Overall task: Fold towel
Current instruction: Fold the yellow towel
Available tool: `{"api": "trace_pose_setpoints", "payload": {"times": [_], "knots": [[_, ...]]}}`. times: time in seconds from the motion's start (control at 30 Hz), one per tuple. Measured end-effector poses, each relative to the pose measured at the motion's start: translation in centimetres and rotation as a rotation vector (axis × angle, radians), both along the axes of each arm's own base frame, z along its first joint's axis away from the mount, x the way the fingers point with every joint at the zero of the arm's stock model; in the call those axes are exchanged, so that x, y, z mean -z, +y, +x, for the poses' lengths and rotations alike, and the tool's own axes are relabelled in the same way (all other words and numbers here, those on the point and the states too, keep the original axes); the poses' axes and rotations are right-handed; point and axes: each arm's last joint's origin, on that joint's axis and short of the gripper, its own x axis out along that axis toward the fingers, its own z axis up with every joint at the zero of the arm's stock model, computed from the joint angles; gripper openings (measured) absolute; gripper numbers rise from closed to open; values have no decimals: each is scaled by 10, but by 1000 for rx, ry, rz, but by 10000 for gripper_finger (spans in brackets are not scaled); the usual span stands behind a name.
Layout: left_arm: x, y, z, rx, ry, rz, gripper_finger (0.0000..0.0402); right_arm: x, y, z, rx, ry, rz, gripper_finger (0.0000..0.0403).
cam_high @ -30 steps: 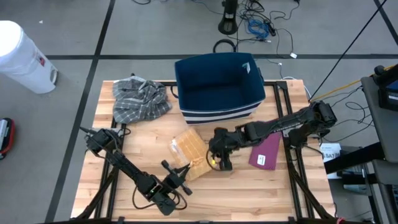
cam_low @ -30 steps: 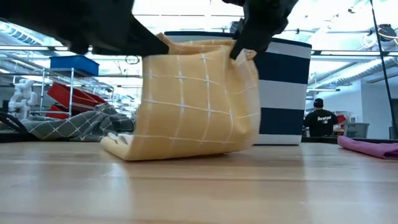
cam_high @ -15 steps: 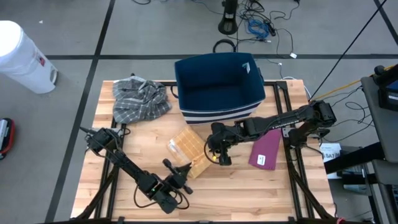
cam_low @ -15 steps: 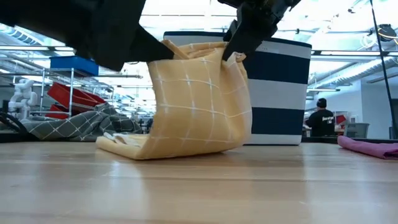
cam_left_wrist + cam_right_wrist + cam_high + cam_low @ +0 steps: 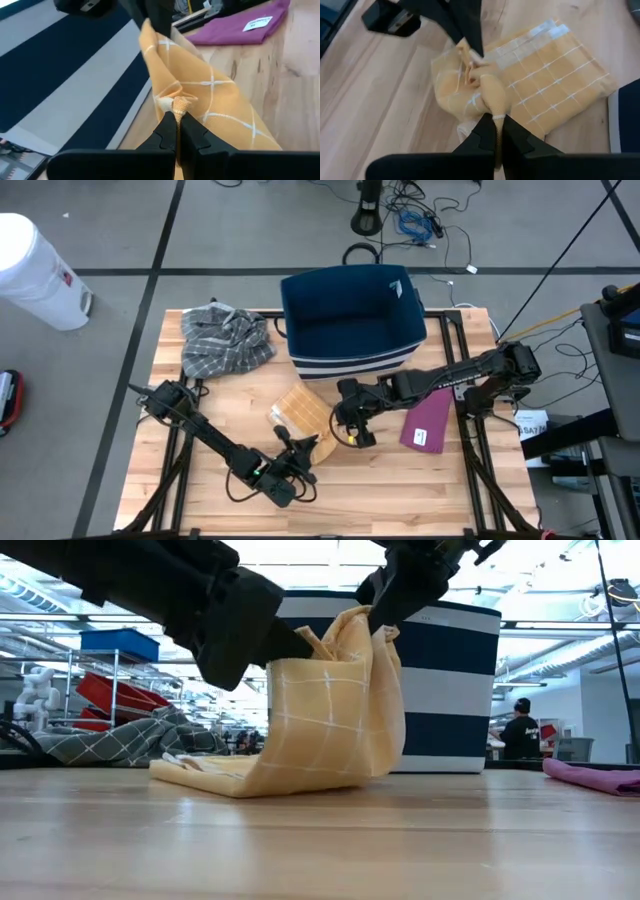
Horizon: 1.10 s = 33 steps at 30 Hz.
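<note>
From my station, there is a white tag on the purple cloth (image 5: 235,30), its print too small to read. The left hand (image 5: 300,452) reaches in low from the near side of the table (image 5: 180,490); the right hand (image 5: 347,435) stretches across from the right. Each is pinched shut on a corner of the yellow towel (image 5: 325,715), the two corners raised side by side. The towel's lower part lies on the table before the striped blue bin (image 5: 350,315).

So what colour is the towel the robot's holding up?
Yellow-orange towel with thin white grid lines, clearest in the low view.
</note>
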Motion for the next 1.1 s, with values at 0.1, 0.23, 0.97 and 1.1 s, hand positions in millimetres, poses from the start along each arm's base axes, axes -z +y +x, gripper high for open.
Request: {"api": "trace_pose_setpoints", "payload": {"times": [0.1,0.23,0.97,1.1], "knots": [[0,0,0,0,7,5,0,1,-2,-1,1,19,-7,0],[0,-1,0,53,32,-21,0,5,-4,-5,39,82,9,0],[-23,-20,23,1010,37,-254,0,-5,116,-40,-490,158,447,0],[-24,-13,28,1154,45,-316,0,-9,133,-44,-543,101,450,0]]}}
